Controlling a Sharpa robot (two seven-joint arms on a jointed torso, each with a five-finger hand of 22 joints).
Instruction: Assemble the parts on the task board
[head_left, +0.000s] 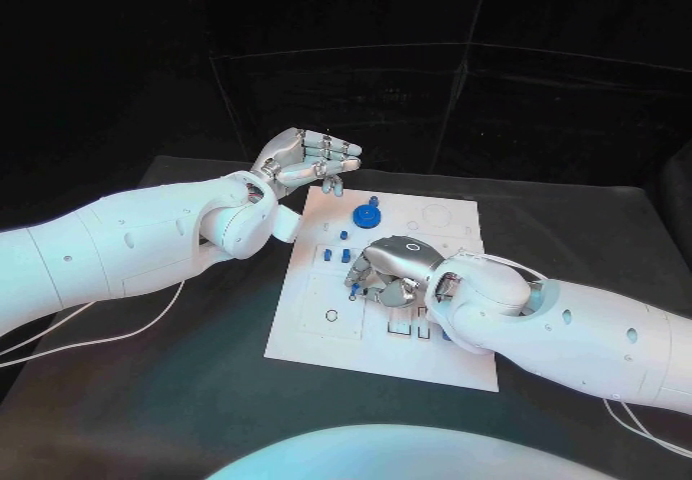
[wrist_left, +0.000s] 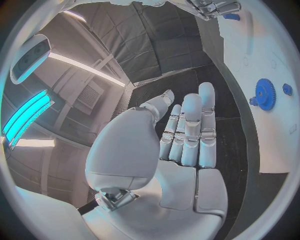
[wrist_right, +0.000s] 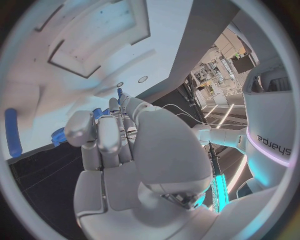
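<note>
The white task board (head_left: 329, 335) lies in the middle of the black table. A blue gear (head_left: 366, 216) stands near its far edge, with small blue pegs (head_left: 336, 255) just nearer. My right hand (head_left: 392, 266) is down on the board's middle with its fingers curled in, and a small blue peg (head_left: 355, 290) sits pinched at its fingertips. The right wrist view shows blue pieces (wrist_right: 97, 113) right behind those curled fingers (wrist_right: 107, 135). My left hand (head_left: 306, 158) hovers above the board's far left corner. Its fingers (wrist_left: 190, 132) are stretched out and hold nothing; the gear (wrist_left: 265, 94) lies on the near side of them.
The board has cut-out recesses (wrist_right: 94, 45) and small round holes (head_left: 332, 315) on its near half. A long blue piece (wrist_right: 12, 132) lies at the board's edge in the right wrist view. White cables (head_left: 101, 335) trail on the table to the left. Black cloth surrounds the board.
</note>
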